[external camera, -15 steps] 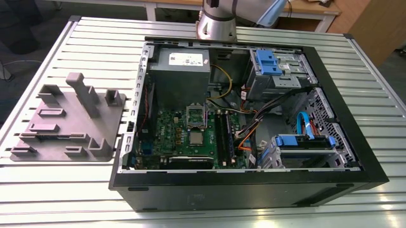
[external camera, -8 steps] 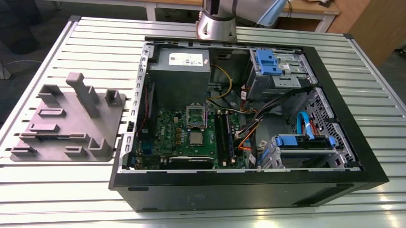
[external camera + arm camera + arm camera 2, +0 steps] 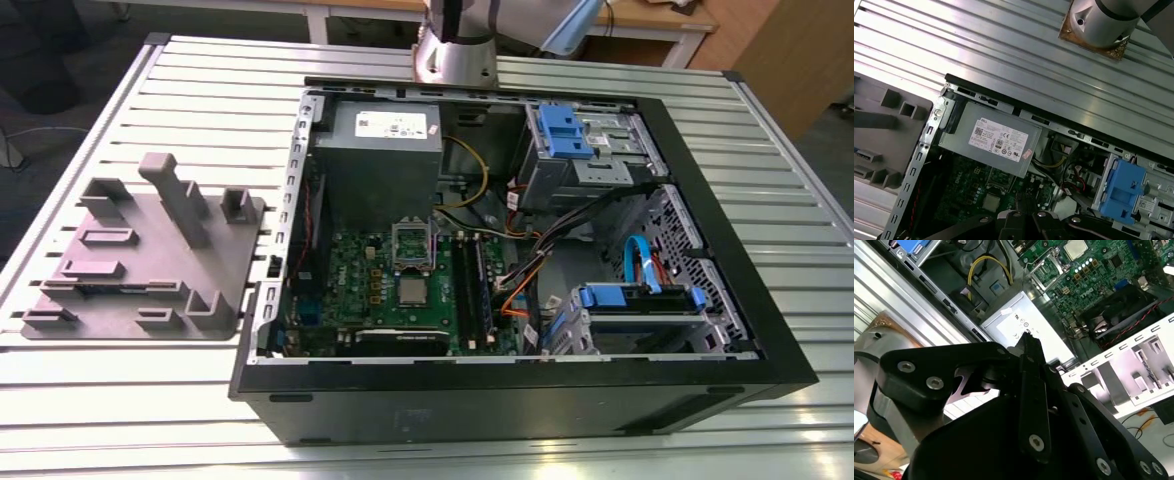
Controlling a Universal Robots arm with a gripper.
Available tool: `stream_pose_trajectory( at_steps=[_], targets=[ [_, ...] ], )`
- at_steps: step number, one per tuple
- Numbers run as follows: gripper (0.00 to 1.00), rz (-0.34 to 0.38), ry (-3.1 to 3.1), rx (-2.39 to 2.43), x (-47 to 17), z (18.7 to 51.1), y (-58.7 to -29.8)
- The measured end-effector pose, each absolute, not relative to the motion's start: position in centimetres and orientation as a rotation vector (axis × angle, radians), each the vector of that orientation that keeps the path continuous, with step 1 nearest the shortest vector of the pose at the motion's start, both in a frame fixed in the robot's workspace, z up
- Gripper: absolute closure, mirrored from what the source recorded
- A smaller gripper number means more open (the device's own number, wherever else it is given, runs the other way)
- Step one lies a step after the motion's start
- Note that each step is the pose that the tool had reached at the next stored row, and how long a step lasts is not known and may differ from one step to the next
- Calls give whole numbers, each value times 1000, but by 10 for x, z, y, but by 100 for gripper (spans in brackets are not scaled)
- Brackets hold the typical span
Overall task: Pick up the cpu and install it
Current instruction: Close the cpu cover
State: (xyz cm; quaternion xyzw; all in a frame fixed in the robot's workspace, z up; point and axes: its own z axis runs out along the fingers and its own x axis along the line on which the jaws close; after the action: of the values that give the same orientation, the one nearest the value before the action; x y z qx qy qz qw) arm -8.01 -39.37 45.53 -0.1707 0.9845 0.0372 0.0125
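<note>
Currently the tool [image 3: 1027, 340] hangs high over the open computer case [image 3: 534, 405], above the end that holds the grey power supply [image 3: 1004, 322]. In the second wrist view its black fingers [image 3: 1030, 390] stand together with the tips meeting. Nothing is seen clamped between them.

Task item: the cpu [image 3: 411, 291] lies flat at the socket on the green motherboard [image 3: 350, 290], silvery top up. It is far below the tool and well apart from it, with no contact. In the second wrist view the cpu [image 3: 1075, 248] shows beyond the fingertips, past the far edge of the power supply. In the first wrist view it appears as a pale square [image 3: 990, 201], again on the board just past the power supply.

The metal socket frame [image 3: 411, 243] stands hinged upright just beside the cpu, on the side toward the power supply, so the socket is uncovered.

Other items noted:
- Yellow cables [image 3: 986, 262] run out of the power supply, below the tool and to one side of the board.
- A blue bracket [image 3: 1121, 192] sits in the drive bay, well apart from the tool.
- A grey fixture plate [image 3: 134, 260] lies on the slatted metal surface [image 3: 200, 90] beside the case, outside it and far from the tool.
- The arm base [image 3: 1099, 20] is mounted on the same surface just outside the case wall, at the power supply end.
</note>
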Motion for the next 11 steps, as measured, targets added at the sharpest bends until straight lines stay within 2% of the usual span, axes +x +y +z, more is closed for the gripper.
stream_pose_trajectory(
  at_steps=[11],
  targets=[
    [89,116,3069,-532,-80,448,-394]
  ],
)
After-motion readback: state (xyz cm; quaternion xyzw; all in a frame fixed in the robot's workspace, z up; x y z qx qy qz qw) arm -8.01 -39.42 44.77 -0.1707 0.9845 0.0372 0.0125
